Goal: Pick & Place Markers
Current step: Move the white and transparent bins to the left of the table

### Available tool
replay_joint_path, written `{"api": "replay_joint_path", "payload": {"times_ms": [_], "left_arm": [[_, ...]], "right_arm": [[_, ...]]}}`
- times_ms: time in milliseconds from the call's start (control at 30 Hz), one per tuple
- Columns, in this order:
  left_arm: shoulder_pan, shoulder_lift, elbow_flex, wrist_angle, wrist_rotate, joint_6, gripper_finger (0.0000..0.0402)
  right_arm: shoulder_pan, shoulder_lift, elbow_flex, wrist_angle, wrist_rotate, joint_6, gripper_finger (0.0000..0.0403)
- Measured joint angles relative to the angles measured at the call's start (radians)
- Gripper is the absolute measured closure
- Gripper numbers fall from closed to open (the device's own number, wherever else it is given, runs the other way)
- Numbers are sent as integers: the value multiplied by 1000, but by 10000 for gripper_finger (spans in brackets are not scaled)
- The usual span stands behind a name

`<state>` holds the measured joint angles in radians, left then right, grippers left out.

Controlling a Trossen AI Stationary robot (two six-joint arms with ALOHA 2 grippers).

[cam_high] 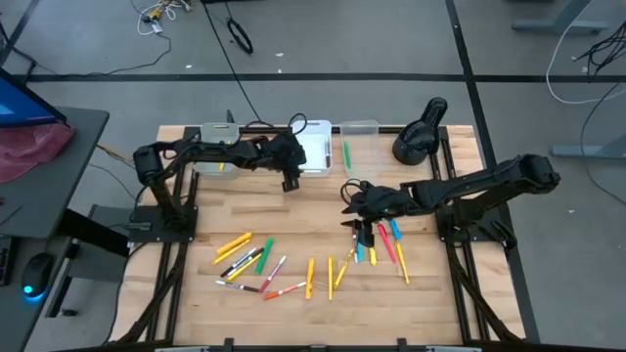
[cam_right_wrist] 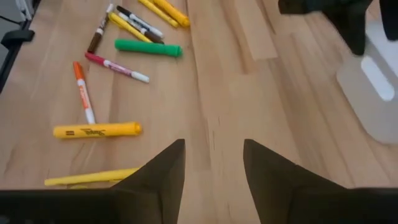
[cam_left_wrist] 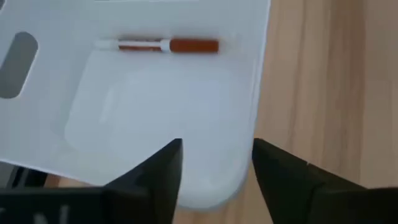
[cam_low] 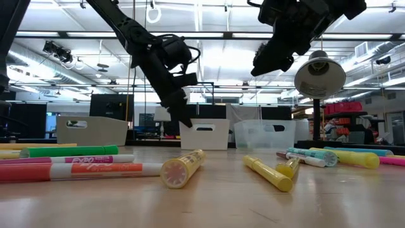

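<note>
Left gripper (cam_left_wrist: 214,171) and right gripper (cam_right_wrist: 211,165), both agape and empty; one brown marker (cam_left_wrist: 163,45) in white bin (cam_left_wrist: 155,106), most markers (cam_high: 293,264) unsorted on table (cam_high: 293,215)

low view: "EXPO" reads on the pink marker lying at the near left of the desk (cam_low: 221,202) | red-orange marker just in front of it: print too faint to read | right wrist view: dark print on the yellow marker (cam_right_wrist: 97,130), illegible | other views: no readable text
</note>
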<state>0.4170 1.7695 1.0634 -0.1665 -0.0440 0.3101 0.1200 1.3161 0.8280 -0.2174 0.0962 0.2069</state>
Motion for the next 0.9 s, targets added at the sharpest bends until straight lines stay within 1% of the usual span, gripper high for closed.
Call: {"api": "replay_joint_path", "payload": {"times_ms": [133,367,433,633,800,900], "left_arm": [[8,-3,0,-21,7,23,273],[9,-19,1,-117,9,73,386],[10,-32,-1,-159,0,80,391],[14,-66,-1,-311,-3,171,386],[26,-76,5,-420,-8,174,393],[29,-82,3,-470,-34,163,382]], "right_arm": [[0,0,-1,2,1,20,238],[0,0,-1,1,1,21,238],[0,0,-1,1,1,21,238],[0,0,-1,13,1,20,238],[0,0,-1,19,1,17,238],[-1,0,-1,25,1,13,238]]}}
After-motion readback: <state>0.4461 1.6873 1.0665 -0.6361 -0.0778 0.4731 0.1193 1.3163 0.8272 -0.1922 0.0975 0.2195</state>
